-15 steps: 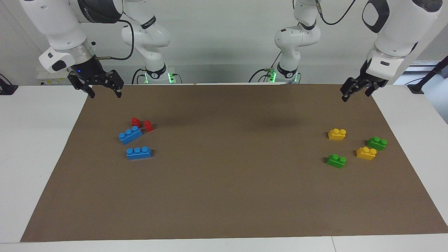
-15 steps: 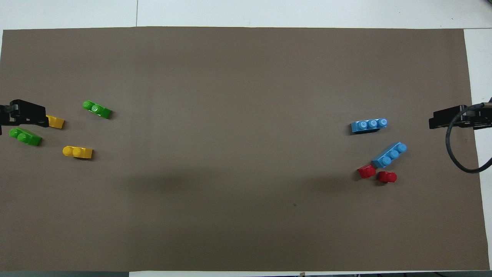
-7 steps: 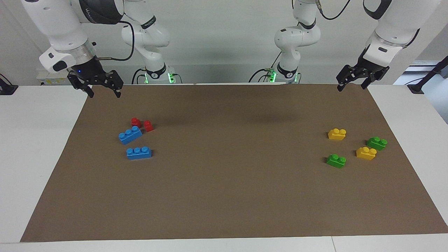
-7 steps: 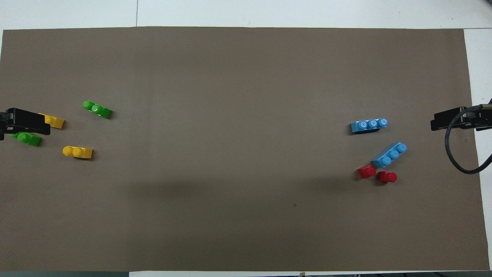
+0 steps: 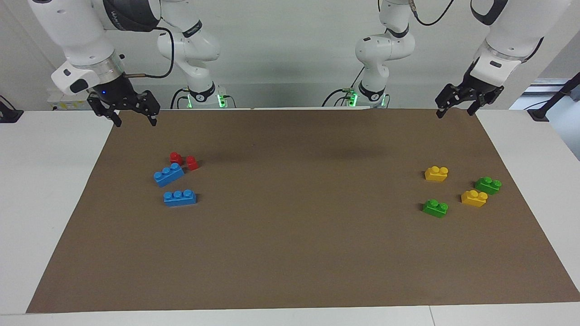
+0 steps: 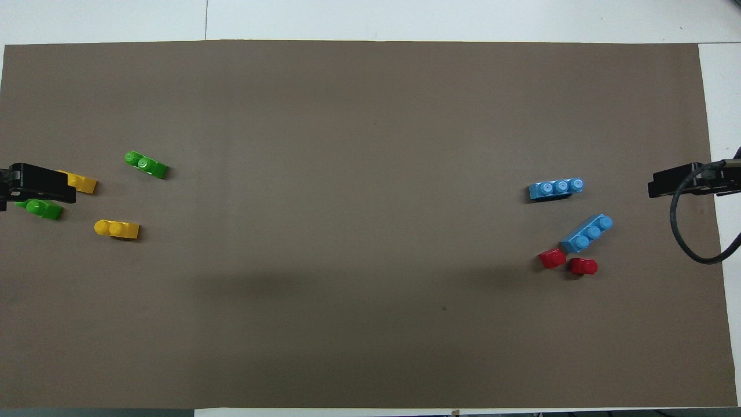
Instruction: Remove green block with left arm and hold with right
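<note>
Left gripper hanging over desk edge, jaws spread, empty. Right gripper likewise, jaws spread. Green block sitting at 7 o'clock from yellow block, apart.

No text on anything can be read.

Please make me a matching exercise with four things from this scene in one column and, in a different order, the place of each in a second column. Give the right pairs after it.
Things
1. left end effector
2. right end effector
3. green block farther from the robots
4. blue brick nearer to the robots

Places
a. in the air, at the right arm's end of the table
b. on the mat, beside the red blocks
c. in the air, at the left arm's end of the table
d. on the mat, near the yellow blocks

Pairs: 1-c, 2-a, 3-d, 4-b
</note>
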### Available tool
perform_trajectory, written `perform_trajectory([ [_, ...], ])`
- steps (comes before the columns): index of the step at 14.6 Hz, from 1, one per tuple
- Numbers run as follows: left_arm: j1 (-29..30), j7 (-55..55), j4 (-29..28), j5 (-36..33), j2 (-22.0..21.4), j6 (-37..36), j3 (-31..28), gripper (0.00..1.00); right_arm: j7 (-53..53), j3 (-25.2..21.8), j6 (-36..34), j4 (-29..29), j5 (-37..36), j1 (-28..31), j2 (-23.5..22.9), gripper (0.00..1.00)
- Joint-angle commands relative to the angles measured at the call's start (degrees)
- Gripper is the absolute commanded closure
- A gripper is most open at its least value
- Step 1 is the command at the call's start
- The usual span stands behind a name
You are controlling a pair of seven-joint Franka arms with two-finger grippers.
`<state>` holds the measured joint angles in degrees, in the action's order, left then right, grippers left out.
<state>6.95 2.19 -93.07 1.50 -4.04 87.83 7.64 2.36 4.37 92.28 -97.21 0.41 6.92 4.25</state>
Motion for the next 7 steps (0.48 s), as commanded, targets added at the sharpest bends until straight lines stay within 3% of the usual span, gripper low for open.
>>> perform_trajectory([
  [1, -0.36, -1.05, -1.06, 0.96, -1.23, -0.38, -0.52, 0.00, 2.81, 0.38, -0.87, 0.44, -1.37, 0.20, -0.12, 0.00],
  [7, -0.36, -0.87, -1.06, 0.96, -1.23, -0.38, -0.61, 0.00, 3.35, 0.38, -0.87, 0.44, -1.28, 0.28, -0.12, 0.00],
])
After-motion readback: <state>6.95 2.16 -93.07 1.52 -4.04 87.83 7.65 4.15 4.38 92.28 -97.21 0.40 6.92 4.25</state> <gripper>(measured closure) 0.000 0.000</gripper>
